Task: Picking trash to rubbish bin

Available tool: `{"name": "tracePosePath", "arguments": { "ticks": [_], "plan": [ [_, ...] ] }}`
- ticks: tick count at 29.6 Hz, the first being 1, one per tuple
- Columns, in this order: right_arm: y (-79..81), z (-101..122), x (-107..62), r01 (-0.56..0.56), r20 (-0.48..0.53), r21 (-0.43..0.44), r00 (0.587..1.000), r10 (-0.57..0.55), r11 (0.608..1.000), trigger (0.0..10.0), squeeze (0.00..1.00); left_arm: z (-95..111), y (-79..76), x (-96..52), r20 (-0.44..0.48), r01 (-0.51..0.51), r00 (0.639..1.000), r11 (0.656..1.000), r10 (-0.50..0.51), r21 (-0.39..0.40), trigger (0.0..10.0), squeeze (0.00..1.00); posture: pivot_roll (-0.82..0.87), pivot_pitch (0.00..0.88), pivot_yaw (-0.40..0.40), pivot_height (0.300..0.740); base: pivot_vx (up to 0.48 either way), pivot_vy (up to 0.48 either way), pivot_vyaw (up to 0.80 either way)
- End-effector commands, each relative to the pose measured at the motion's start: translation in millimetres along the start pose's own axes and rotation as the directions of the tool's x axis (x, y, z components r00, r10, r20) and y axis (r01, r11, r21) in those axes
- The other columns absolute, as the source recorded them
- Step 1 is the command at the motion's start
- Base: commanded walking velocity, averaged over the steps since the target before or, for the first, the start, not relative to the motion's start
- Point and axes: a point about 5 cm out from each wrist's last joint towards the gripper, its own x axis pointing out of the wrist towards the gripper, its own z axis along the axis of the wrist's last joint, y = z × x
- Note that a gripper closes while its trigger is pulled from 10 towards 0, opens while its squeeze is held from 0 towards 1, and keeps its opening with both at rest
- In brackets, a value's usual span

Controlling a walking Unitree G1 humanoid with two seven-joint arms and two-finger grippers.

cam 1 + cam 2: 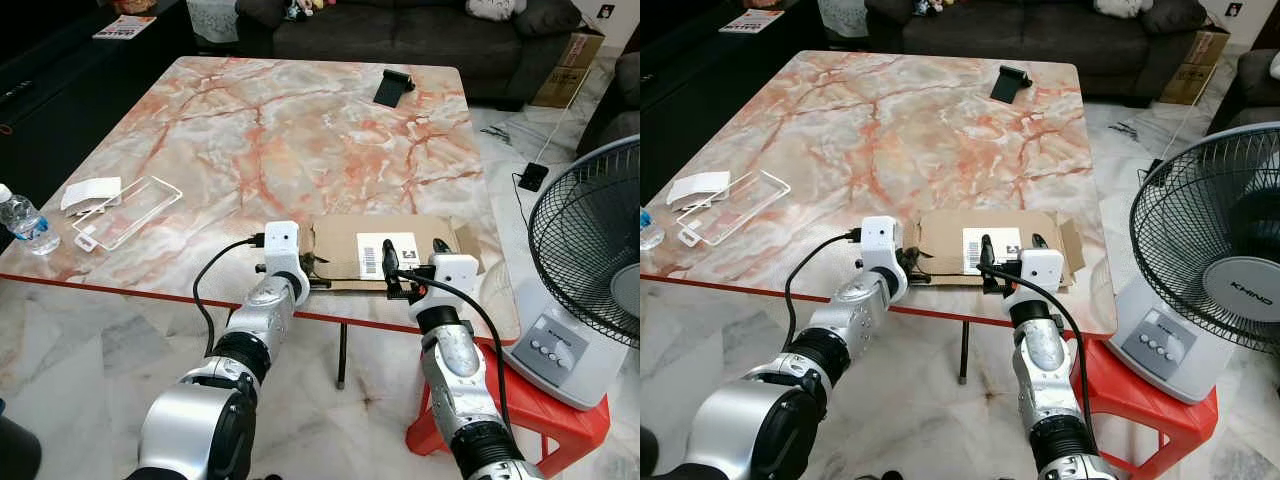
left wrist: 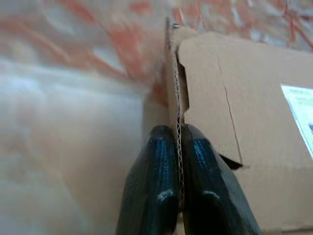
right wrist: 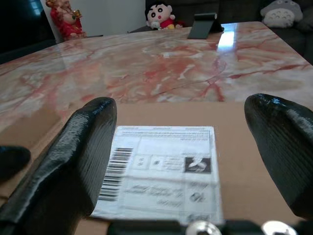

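— Where was the cardboard box?

— It lay flattened at the lower middle of the head views, on the near edge of the marble table, with its white label facing up.

— And the two grippers?

— The left gripper was pressed together on the box's upright side flap, the corrugated edge pinched between its black fingers. The right gripper was spread wide, one finger on each side of the label, low over the box's near edge.

— What else was there?

— A clear plastic tray and a water bottle sat at the left edge, a black phone stand at the upper middle, and a fan on a red stool at the right.
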Motion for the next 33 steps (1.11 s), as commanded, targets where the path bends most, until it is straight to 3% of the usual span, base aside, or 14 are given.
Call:
{"name": "tracePosePath", "arguments": {
  "ticks": [1,8,13,15,19,20,21,22,23,26,33],
  "plan": [
    [0.5,-0.3,0.8,0.006,-0.009,0.009,1.000,-0.006,1.000,10.0,0.00,3.3,8.1,-2.0,0.048,-0.032,0.998,0.999,0.030,0.039,0.0,0.00,-0.13,0.111,0.030,0.740,0.000,0.000,0.00],
    [2.8,5.2,4.5,-0.004,0.015,0.011,1.000,0.004,1.000,10.0,0.00,16.3,25.8,-9.1,0.208,-0.131,0.970,0.991,0.122,0.033,0.0,0.00,-0.12,0.104,0.031,0.740,0.000,0.000,0.00],
    [3.3,7.4,6.2,-0.004,0.024,0.014,1.000,0.004,1.000,10.0,0.00,19.7,30.2,-10.9,0.243,-0.158,0.959,0.987,0.147,0.027,0.0,0.00,-0.12,0.101,0.031,0.740,0.000,0.000,0.00],
    [6.0,17.4,12.0,-0.013,0.067,0.018,0.998,0.012,1.000,10.0,0.00,34.4,42.0,-17.7,0.362,-0.230,0.911,0.972,0.200,0.042,0.0,0.00,-0.12,0.086,0.033,0.740,0.000,0.000,0.00],
    [6.6,22.6,15.6,-0.013,0.088,0.019,0.996,0.012,1.000,10.0,0.00,45.1,47.1,-23.9,0.454,-0.263,0.868,0.962,0.202,0.073,0.0,0.00,-0.12,0.076,0.037,0.740,0.000,0.000,0.00],
    [6.1,25.1,16.6,-0.009,0.101,0.021,0.995,0.007,1.000,10.0,0.00,48.6,46.8,-26.3,0.487,-0.258,0.853,0.962,0.186,0.085,1.1,0.00,-0.12,0.073,0.037,0.740,0.000,0.000,0.00],
    [5.8,26.4,17.3,-0.007,0.107,0.021,0.994,0.004,1.000,10.0,0.00,50.5,46.1,-27.4,0.503,-0.256,0.847,0.961,0.172,0.104,3.3,0.00,-0.12,0.067,0.039,0.740,0.000,0.000,0.00],
    [5.4,28.2,17.9,-0.003,0.115,0.021,0.993,0.001,1.000,10.0,0.00,52.8,45.1,-29.0,0.524,-0.257,0.838,0.958,0.153,0.131,7.3,0.00,-0.12,0.067,0.039,0.740,0.000,0.000,0.00],
    [5.0,29.7,18.3,0.000,0.123,0.021,0.992,-0.002,1.000,10.0,0.00,54.5,43.9,-30.4,0.542,-0.259,0.830,0.953,0.135,0.159,10.0,0.00,-0.12,0.067,0.039,0.740,0.000,0.000,0.00],
    [3.3,35.9,20.3,0.011,0.153,0.024,0.988,-0.014,1.000,10.0,0.00,57.1,40.7,-32.7,0.571,-0.274,0.815,0.934,0.099,0.229,10.0,0.00,-0.12,0.058,0.044,0.740,0.000,0.000,0.00],
    [2.9,40.6,22.0,0.014,0.174,0.026,0.984,-0.019,1.000,10.0,0.00,54.7,35.1,-33.9,0.587,-0.286,0.806,0.917,0.074,0.277,10.0,0.00,-0.12,0.053,0.046,0.740,0.000,0.000,0.00]
  ]
}}
